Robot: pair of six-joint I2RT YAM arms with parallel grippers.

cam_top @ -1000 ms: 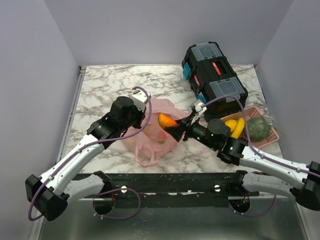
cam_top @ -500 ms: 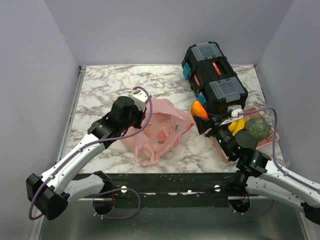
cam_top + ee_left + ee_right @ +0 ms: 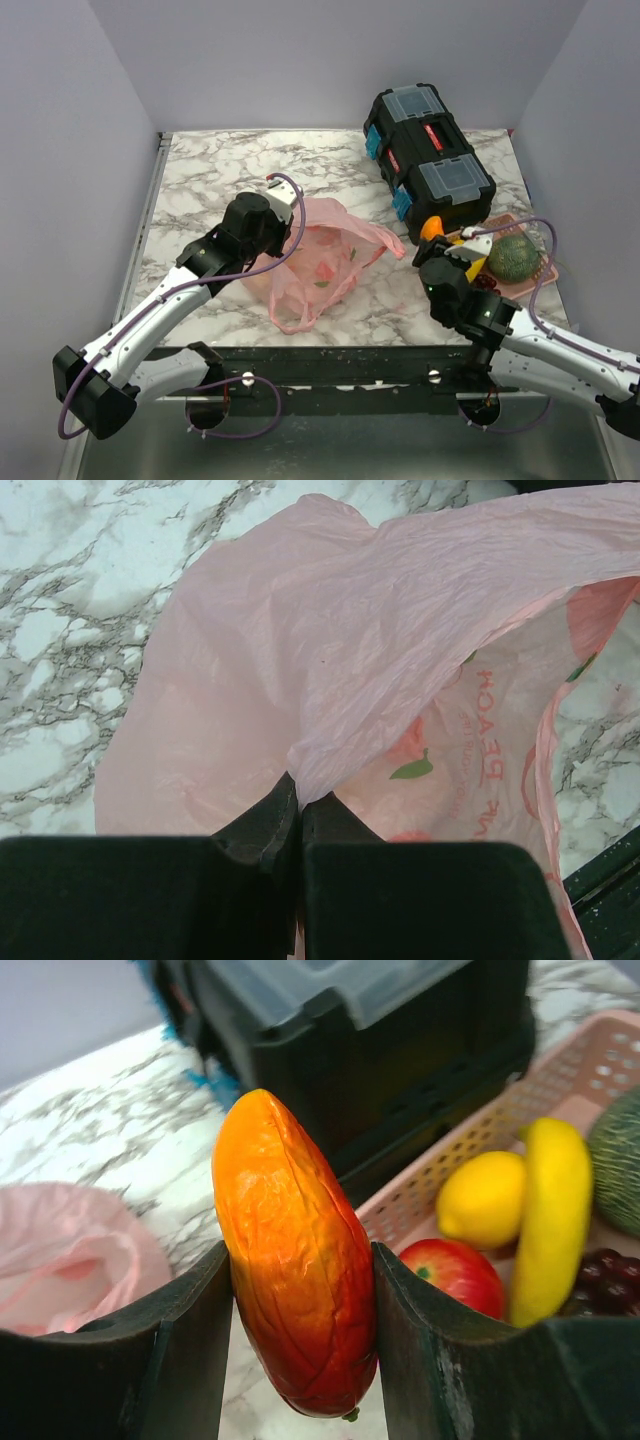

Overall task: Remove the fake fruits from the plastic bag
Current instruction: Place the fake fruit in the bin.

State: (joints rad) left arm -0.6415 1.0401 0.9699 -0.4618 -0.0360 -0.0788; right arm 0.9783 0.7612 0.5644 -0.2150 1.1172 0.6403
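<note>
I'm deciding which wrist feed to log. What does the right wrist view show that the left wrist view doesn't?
Right wrist only: the right claw gripping the orange fruit, the black toolbox, and the pink basket with banana, yellow round fruit and red apple. Left wrist only: the left claw shut on the plastic bag. Both: that bag and the marble table.

The plastic bag (image 3: 320,262) lies mid-table (image 3: 220,170), toward the near edge. My left gripper (image 3: 298,815) pinches its far-left side. The toolbox (image 3: 428,150) sits by the far right corner. The basket (image 3: 470,1130) lies in front of it, along the right edge. My right gripper (image 3: 300,1300) clamps a fruit (image 3: 431,228) over the basket's left rim. In the basket, the melon (image 3: 513,256) lies rightmost and the banana (image 3: 555,1220) is left of it. The lemon (image 3: 485,1200) and apple (image 3: 455,1275) are just beside the banana, and the grapes (image 3: 605,1285) are near banana and melon.
</note>
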